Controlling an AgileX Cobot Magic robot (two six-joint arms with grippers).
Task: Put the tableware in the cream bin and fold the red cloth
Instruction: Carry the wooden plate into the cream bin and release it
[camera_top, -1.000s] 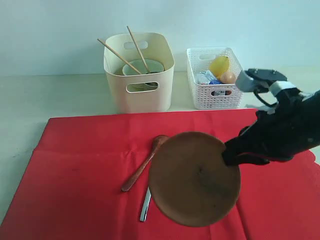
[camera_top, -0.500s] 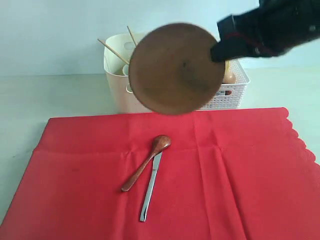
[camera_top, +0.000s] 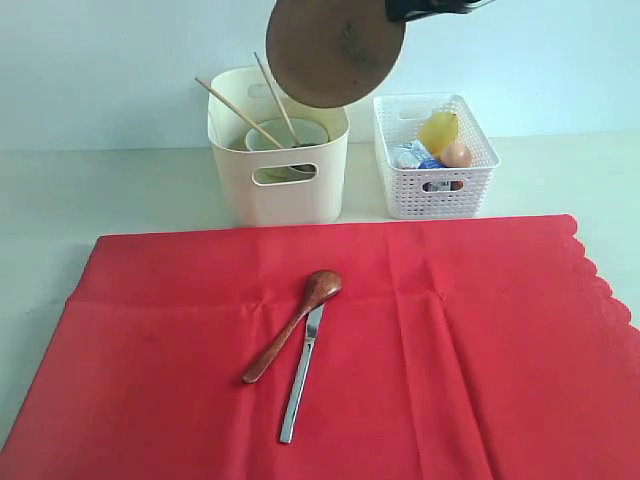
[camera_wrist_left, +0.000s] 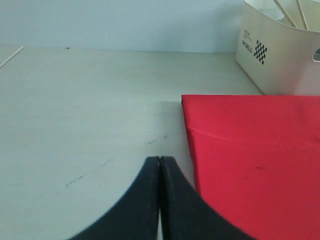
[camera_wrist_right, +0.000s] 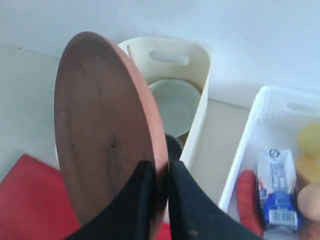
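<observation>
Right hand (camera_wrist_right: 159, 172) is gripping the round brown plate (camera_top: 335, 50) above the cream bin (camera_top: 280, 190) — left hand (camera_wrist_left: 160, 162) is sitting clenched, empty, over the bench (camera_wrist_left: 75, 100).

- Two grippers: the left gripper (camera_wrist_left: 159, 160) and the right gripper (camera_wrist_right: 157, 172).
- One plate (camera_top: 335, 50), between the right gripper's jaws.
- Two chopsticks (camera_top: 273, 92), leaning in the bin below the right gripper.
- One bowl (camera_wrist_right: 172, 105), in that bin, under the held plate.
- One spoon (camera_top: 288, 335) and one knife (camera_top: 301, 374), side by side, well apart from the right gripper.
- One cloth (camera_top: 480, 340), its edge near the left gripper.
- One bin (camera_top: 290, 200) and one basket (camera_top: 400, 190), both below the right gripper.
- In the basket: one lemon (camera_top: 438, 130), one egg (camera_top: 456, 154), one carton (camera_wrist_right: 276, 195), one sausage (camera_wrist_right: 247, 200).
</observation>
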